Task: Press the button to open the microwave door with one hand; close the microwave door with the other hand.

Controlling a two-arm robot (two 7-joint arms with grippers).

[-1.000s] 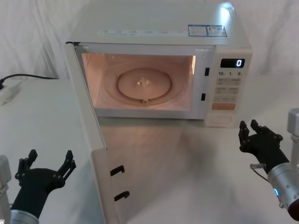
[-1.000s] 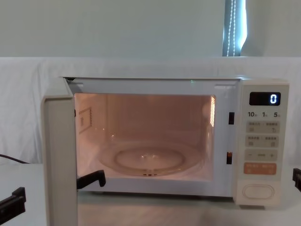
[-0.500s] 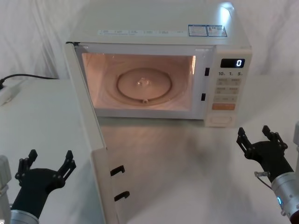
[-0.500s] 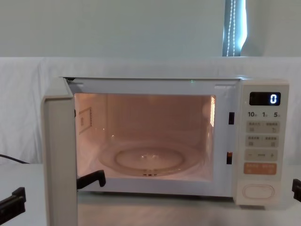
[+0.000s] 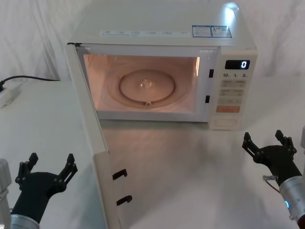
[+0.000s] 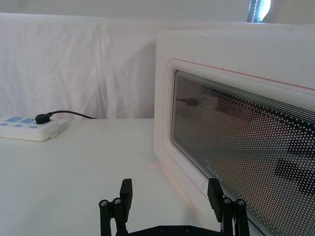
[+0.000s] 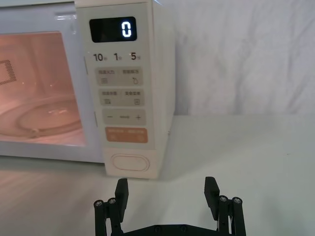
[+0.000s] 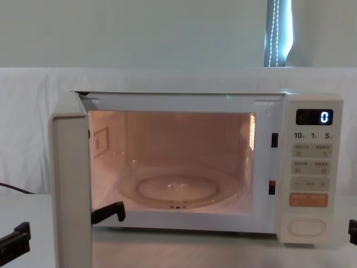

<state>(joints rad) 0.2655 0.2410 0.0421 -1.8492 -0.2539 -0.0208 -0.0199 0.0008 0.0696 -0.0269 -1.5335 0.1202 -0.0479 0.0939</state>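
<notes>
The cream-white microwave [image 5: 162, 28] stands at the back of the table, its cavity lit and its display reading 0. The microwave door [image 5: 93, 138] is swung wide open toward me, edge-on in the head view; its dotted window [image 6: 246, 147] faces my left gripper. That left gripper [image 5: 51, 160] [image 6: 170, 191] hovers open just outside the door's outer face, not touching it. The pill-shaped button [image 5: 225, 123] [image 7: 129, 162] [image 8: 306, 227] sits at the bottom of the control strip. My right gripper [image 5: 264, 139] [image 7: 166, 189] is open and empty, in front of the button and slightly right.
A white power strip [image 6: 27, 128] with a black plug and cable lies at the table's far left [image 5: 7, 98]. A glass turntable [image 5: 147, 86] rests inside the cavity. White cloth hangs behind the microwave.
My right gripper has gone from nearly shut to open and has pulled back from the control strip toward me and to the right. The left gripper and the door have not moved.
</notes>
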